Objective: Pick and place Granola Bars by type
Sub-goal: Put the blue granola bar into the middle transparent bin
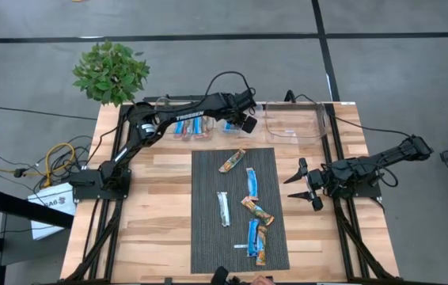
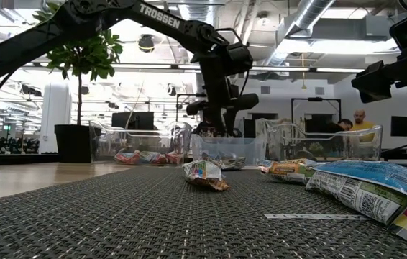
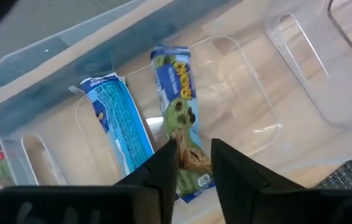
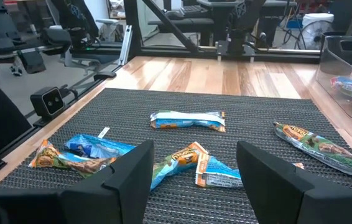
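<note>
My left gripper point(image 1: 244, 120) reaches to the far edge and hangs over the middle clear bin point(image 1: 230, 127). In the left wrist view its fingers point(image 3: 194, 165) are a narrow gap apart above a blue bar point(image 3: 177, 99), which lies flat on the bin floor beside a second blue bar point(image 3: 120, 124). My right gripper point(image 1: 307, 184) is partly open and empty, just right of the dark mat point(image 1: 208, 182). On the mat lie several bars: an orange one point(image 1: 232, 161), a blue one point(image 1: 251, 182), a silvery one point(image 1: 222, 209) and a cluster point(image 1: 257, 229).
A clear bin with orange-red bars point(image 1: 183, 127) stands left of the middle bin, and an empty clear bin point(image 1: 295, 123) right of it. A potted plant point(image 1: 112, 71) stands off the far left corner. A thin white strip point(image 2: 308, 216) lies on the mat. A hand point(image 1: 260, 279) shows at the near edge.
</note>
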Motion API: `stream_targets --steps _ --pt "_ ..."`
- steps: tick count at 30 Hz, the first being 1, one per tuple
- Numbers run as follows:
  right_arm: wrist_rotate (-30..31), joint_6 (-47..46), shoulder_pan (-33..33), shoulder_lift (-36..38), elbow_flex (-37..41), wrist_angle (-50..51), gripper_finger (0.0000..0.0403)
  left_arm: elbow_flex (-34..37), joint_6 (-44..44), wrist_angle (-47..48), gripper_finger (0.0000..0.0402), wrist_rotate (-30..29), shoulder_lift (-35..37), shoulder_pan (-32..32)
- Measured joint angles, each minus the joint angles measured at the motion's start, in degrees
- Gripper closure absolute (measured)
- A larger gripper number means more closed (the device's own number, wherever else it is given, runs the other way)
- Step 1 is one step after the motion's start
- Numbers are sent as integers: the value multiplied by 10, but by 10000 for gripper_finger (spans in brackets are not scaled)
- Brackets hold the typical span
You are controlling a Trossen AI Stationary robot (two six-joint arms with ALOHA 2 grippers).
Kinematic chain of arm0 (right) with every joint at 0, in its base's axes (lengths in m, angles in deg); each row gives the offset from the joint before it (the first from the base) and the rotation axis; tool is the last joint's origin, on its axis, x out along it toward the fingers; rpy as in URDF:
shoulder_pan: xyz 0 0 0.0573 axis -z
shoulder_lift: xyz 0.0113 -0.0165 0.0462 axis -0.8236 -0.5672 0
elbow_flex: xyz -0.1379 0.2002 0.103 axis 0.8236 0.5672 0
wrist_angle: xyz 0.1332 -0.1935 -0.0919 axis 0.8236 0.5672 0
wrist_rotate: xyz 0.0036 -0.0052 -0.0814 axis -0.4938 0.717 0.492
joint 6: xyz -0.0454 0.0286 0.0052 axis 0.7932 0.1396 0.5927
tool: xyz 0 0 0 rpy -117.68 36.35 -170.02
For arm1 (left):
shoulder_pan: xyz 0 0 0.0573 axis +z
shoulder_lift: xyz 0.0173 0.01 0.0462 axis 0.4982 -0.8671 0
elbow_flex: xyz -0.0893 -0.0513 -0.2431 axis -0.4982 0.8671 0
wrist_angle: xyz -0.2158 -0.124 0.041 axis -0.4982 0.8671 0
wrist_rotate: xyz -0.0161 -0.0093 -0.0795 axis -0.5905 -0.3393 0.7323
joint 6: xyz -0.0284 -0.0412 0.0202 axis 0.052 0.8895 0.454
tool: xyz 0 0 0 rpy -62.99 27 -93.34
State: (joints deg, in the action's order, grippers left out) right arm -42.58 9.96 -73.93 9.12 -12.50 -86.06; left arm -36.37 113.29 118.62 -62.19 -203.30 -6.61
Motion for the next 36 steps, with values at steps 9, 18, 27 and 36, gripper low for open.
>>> stream_targets --steps 9,18,27,36 --pt "0 0 0 0 0 0 182 0 0 4 269 -2 0 2" --pt "0 0 0 0 0 0 182 0 -28 -13 269 3 2 -1" --pt "0 0 0 0 0 0 182 -5 -86 -38 269 24 8 -28" --pt "0 0 0 0 0 0 182 -42 -187 -35 269 68 8 -75"
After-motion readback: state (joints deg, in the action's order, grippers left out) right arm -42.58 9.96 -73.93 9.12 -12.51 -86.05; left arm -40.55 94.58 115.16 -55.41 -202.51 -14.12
